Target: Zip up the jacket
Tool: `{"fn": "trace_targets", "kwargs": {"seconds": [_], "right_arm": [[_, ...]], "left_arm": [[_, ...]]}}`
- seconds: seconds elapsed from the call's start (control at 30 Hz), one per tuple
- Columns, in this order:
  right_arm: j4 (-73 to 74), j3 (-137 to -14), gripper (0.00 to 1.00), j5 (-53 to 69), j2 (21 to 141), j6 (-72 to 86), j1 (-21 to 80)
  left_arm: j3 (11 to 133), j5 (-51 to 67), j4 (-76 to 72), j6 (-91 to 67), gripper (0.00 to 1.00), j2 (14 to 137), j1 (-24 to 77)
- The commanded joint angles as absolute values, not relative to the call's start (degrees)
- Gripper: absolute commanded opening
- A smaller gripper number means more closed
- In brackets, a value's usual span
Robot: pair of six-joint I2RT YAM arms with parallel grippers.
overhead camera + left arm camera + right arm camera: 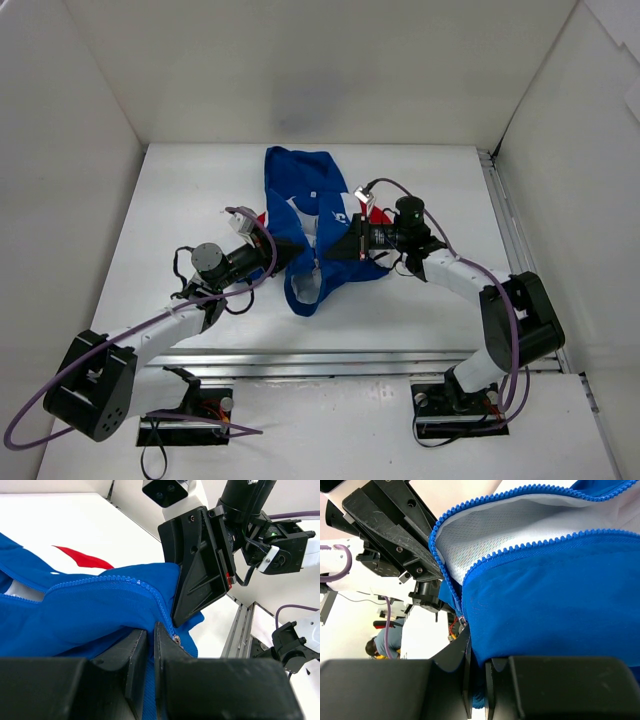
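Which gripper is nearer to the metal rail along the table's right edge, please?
Right. The right gripper pinches the jacket on the side toward the rail; the left gripper pinches it farther away.

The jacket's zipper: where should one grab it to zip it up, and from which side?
Probably the small metal slider on the jacket, approached from the end where its two tooth rows meet; they fan apart beyond it, so pulling that way should close them.
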State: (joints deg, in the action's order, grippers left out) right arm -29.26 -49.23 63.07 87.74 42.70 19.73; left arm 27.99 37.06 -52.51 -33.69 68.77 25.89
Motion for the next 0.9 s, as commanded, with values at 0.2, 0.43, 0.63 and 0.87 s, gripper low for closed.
{"fn": "trace_targets", "kwargs": {"seconds": [0.2, 0.43, 0.63, 0.87], "right_arm": [[-35.6, -52.6, 0.00, 62.8, 84.8, 44.3, 20.0], [-36.0, -52.7, 0.00, 62.0, 85.0, 45.0, 20.4], [-36.6, -53.0, 0.00, 61.9, 84.8, 46.0, 20.7], [-36.7, -52.8, 0.00, 61.2, 84.6, 47.5, 21.4]], "left_arm": [[30.1, 37.9, -59.2, -34.4, 0.05, 68.3, 26.2], [30.2, 37.7, -58.5, -34.1, 0.05, 67.9, 26.2], [30.7, 37.8, -58.4, -34.0, 0.05, 68.8, 26.7], [30.8, 36.6, -55.6, -31.9, 0.05, 67.6, 27.2]]}}
